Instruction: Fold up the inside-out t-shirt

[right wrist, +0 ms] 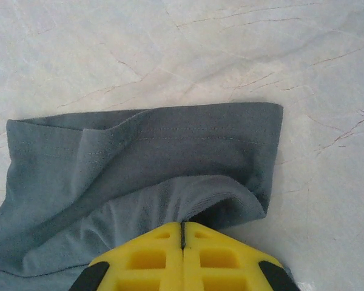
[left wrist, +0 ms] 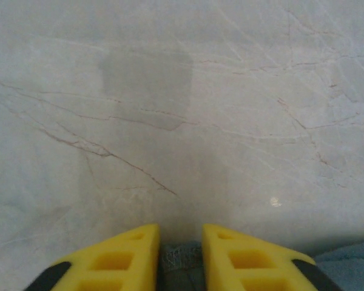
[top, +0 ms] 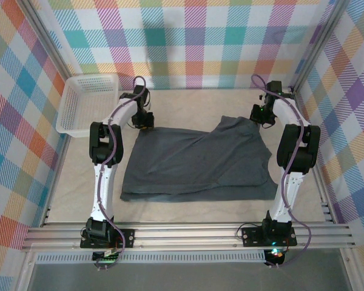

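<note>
Firstly, top external view: the t-shirt (top: 194,160) lies flat in the middle of the table (top: 188,100), dark slate-grey, with an upper layer folded across it and a lower layer showing along the near edge. The left gripper (top: 144,121) sits at the shirt's far left corner and the right gripper (top: 264,116) at its far right corner, both low at the cloth. A white mesh basket (top: 70,115) stands at the far left, apart from the shirt.

Left wrist view: the yellow fingers (left wrist: 127,264) stand narrowly apart over pale, veined table surface. A small piece of grey cloth (left wrist: 179,257) sits in the gap between them. Whether it is actually pinched cannot be told from this angle; the contact is hidden low in the frame.

Right wrist view: the jaws of the right gripper (right wrist: 182,227) are pressed fully together, closed on a rolled fold of the shirt (right wrist: 139,163). A stitched hem runs across the cloth just beyond the fingertips.
</note>
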Controlling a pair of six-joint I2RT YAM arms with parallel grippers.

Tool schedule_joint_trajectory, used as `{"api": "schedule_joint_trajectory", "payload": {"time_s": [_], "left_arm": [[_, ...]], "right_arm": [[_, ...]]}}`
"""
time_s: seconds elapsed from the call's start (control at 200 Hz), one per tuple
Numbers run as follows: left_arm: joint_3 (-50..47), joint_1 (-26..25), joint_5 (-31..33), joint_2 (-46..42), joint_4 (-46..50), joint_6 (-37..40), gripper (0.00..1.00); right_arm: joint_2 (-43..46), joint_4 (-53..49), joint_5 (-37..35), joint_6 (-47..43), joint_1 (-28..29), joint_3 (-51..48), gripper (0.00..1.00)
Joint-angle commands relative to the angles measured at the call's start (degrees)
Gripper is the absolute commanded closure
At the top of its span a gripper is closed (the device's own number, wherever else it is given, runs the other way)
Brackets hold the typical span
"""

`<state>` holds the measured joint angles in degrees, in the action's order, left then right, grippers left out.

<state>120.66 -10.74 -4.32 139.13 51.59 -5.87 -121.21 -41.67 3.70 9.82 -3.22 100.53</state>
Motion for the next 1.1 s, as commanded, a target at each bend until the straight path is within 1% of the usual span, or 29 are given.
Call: {"api": "schedule_joint_trajectory", "payload": {"time_s": [0.0, 0.12, 0.19, 0.285, 0.445, 0.65, 0.815, 0.925, 1.02, 1.095], "left_arm": [[1.2, -0.3, 1.7, 1.4, 2.8, 1.3, 0.83], [1.2, -0.2, 1.9, 0.8, 2.3, 1.1, 0.97], [1.4, 0.3, 1.2, 0.1, 1.7, -0.3, 1.0], [1.4, 2.0, 0.3, -1.2, 0.6, -3.2, 1.0], [2.3, 5.1, -1.5, -1.0, 1.1, -7.0, 1.0], [2.4, 6.4, -2.5, -0.9, 2.5, -9.8, 1.0], [2.6, 6.7, -5.4, -1.9, 2.2, -11.0, 1.0], [2.5, 6.8, -6.8, -4.1, 2.6, -11.6, 1.0], [-2.0, 6.8, -8.6, -8.3, 1.4, -12.4, 1.0], [-8.9, 6.9, -7.8, -12.9, -1.5, -13.6, 1.0]], "right_arm": [[-0.6, -1.2, 0.5, -0.1, 0.0, 1.3, 1.0], [-0.8, -1.5, 0.2, -0.2, 0.0, 1.6, 1.0], [-0.7, -1.8, -0.4, -0.2, 0.1, 1.8, 1.0], [-0.3, -1.8, -1.4, 0.0, -0.2, 1.6, 1.0], [-1.4, -1.7, -0.5, 1.3, -1.9, 1.3, 1.0], [-2.7, -2.9, -0.4, 1.2, -2.0, 2.6, 1.0], [-2.0, -4.0, 3.1, 1.1, -2.0, 4.2, 1.0], [1.1, -4.0, 6.0, 2.2, -2.2, 5.1, 1.0], [4.9, -3.2, 7.0, 3.2, -2.8, 3.8, 1.0], [8.5, -0.6, 6.9, 4.4, -3.4, -1.2, 1.0]]}}
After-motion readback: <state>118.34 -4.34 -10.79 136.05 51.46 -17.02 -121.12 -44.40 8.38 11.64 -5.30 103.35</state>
